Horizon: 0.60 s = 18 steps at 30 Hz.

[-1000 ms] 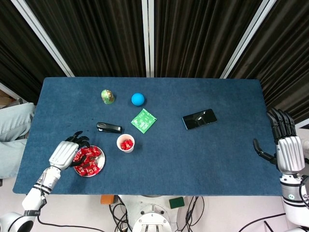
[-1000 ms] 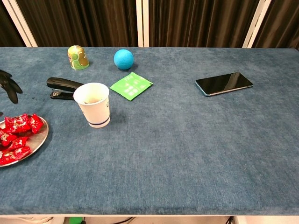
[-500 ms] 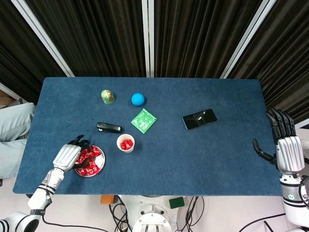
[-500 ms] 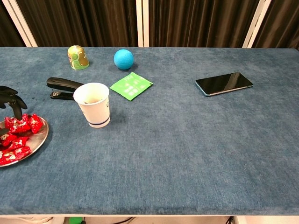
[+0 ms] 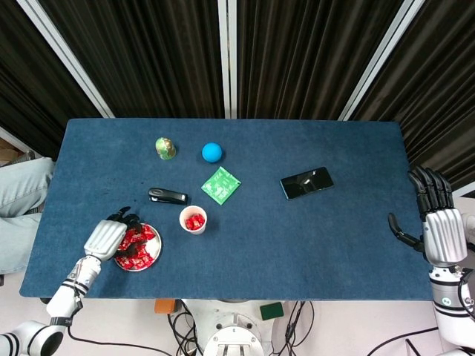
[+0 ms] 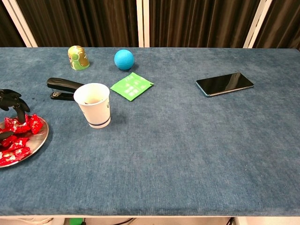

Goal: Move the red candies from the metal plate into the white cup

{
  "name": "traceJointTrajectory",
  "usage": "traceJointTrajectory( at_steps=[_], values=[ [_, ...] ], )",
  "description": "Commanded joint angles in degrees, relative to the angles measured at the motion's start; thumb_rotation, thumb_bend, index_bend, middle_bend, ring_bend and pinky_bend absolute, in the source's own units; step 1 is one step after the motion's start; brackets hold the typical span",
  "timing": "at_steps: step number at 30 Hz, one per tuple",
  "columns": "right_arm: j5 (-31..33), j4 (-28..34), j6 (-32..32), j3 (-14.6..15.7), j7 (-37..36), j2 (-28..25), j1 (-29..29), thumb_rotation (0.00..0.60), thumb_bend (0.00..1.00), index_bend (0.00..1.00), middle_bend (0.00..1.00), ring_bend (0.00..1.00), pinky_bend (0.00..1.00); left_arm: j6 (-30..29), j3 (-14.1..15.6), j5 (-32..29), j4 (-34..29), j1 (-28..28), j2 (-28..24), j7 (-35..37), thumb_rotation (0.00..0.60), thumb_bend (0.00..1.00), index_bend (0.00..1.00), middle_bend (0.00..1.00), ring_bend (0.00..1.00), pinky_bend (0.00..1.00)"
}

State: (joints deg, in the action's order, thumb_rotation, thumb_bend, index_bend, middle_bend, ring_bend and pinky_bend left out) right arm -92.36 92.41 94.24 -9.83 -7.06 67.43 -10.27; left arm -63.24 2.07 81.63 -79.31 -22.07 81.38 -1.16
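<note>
Fingers (image 6: 18,108) of left hand (image 5: 110,238) now lower, curled among red candies (image 5: 139,245), grip unclear.

A blue-covered table (image 5: 245,252) stands before dark curtains. Near its front-left corner a metal plate (image 5: 154,255) holds red candies (image 5: 142,245), and the left hand (image 5: 106,239) lies over the plate's left side, its dark fingers (image 5: 126,219) reaching onto the pile. Just right of the plate is the white cup (image 5: 194,220) with some red candy in it. Behind them lie a black stapler (image 5: 167,196), a green packet (image 5: 221,185), a blue ball (image 5: 212,152), a small green figure (image 5: 165,147) and a dark phone (image 5: 306,182). The right hand (image 5: 439,226) hangs off the table's right edge, fingers spread, holding nothing
</note>
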Motion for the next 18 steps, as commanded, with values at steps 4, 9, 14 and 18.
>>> traceJointTrajectory(
  at_steps=[4,9,14,18],
  values=[
    [0.1,-0.2,-0.1,0.0,0.0,0.2,-0.1,0.600,0.37,0.00,0.00,0.00,0.00,1.2,-0.1,-0.4,-0.5,-0.4,-0.4,-1.1,0.600,0.33,0.43,0.23,0.07,0.25],
    [0.1,-0.3,0.0,0.0,-0.1,0.2,-0.1,0.600,0.37,0.00,0.00,0.00,0.00,2.3,-0.2,-0.9,-1.1,-0.8,-0.7,-2.8,0.600,0.33,0.43,0.23,0.07,0.25],
    [0.2,-0.4,-0.1,0.0,-0.3,0.1,0.0,0.600,0.37,0.00,0.00,0.00,0.00,3.2,-0.1,-1.4,-1.8,-1.0,-1.0,-4.1,0.600,0.33,0.43,0.22,0.07,0.25],
    [0.2,-0.6,-0.1,0.0,-0.5,0.2,0.0,0.600,0.37,0.00,0.00,0.00,0.00,4.1,0.2,-1.7,-2.6,-1.3,-1.5,-4.9,0.600,0.33,0.46,0.22,0.07,0.25]
  ],
)
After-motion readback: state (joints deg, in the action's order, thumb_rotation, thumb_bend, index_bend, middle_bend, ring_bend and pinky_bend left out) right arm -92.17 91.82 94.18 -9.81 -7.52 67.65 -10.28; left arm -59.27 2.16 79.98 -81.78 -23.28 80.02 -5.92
